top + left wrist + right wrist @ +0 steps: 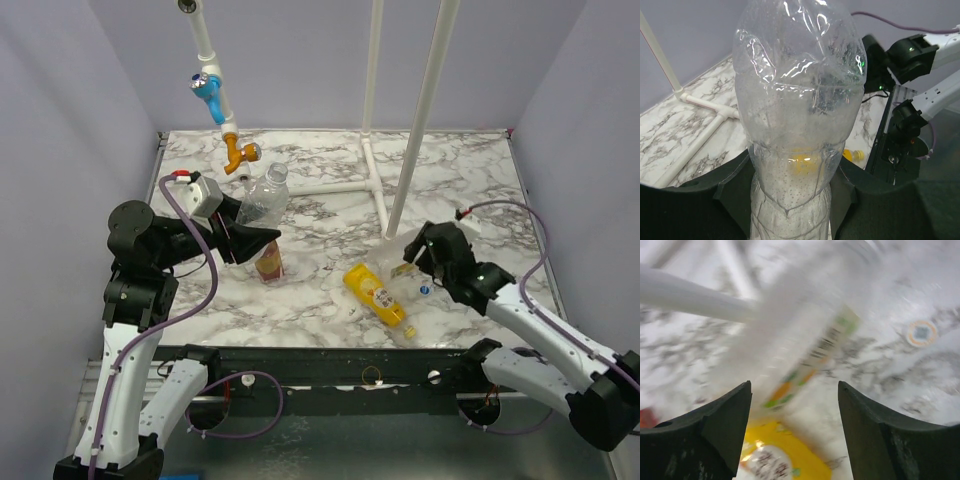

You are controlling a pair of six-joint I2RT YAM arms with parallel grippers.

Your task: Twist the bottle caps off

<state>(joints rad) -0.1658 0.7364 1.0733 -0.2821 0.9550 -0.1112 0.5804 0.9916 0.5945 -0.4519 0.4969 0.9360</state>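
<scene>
- Left gripper [248, 236]: we are clamping it around the lower body of the wider clear bottle [263, 198], which is tilting neck-up toward the far side.
- Brown bottle [268, 262]: standing just below that grip.
- Yellow-orange bottle [377, 293]: lying right of centre.
- Right gripper [794, 390]: jaws are standing apart, gripping nothing. The slim clear bottle [805, 335], blurred, is lying just beyond them.
- Small round cap [921, 332]: lying loose on the marble.
- Handling: we are judging that the thin wall needs firm, uncrushing pressure.
</scene>
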